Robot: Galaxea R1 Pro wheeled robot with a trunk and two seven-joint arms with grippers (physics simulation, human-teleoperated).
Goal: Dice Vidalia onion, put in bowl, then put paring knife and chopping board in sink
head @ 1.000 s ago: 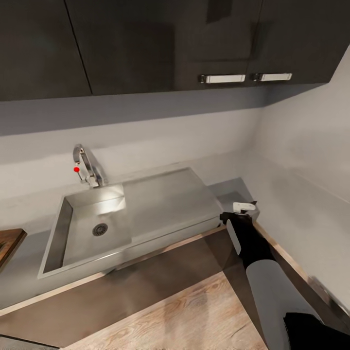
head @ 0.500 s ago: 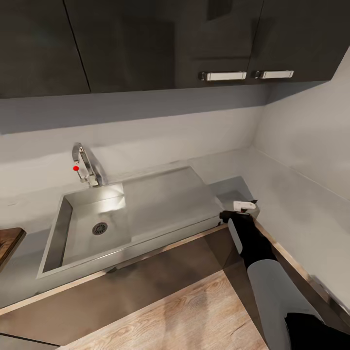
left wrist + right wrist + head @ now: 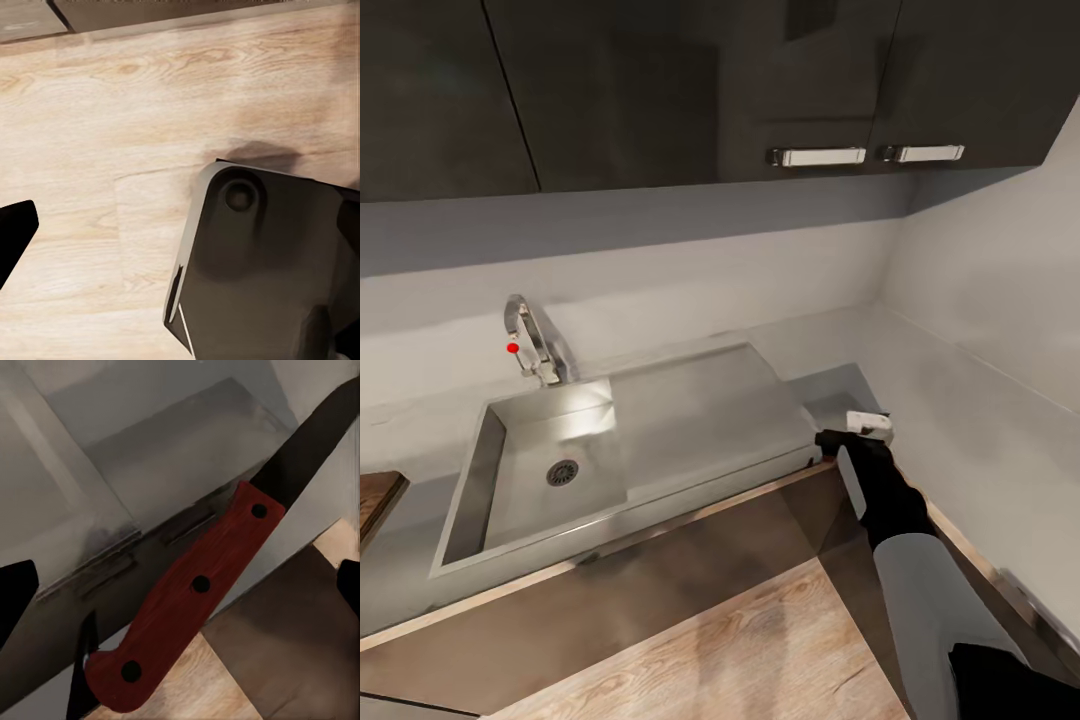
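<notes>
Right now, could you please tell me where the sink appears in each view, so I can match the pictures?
Head view: the sink lies centre-left, with the tap behind it.
Right wrist view: its steel surface lies behind the paring knife.
Left wrist view: faces the wood floor beside a dark robot part.
Shared landmark: the wood floor, which is in all three views.

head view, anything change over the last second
Mostly the camera: the whole picture slid a little left, so the sink, tap and chopping board corner sit further left. The right gripper edged slightly right, by the drainboard's far end. It is open, with the paring knife loose between its fingers, and the sink basin is bare as before.
</notes>
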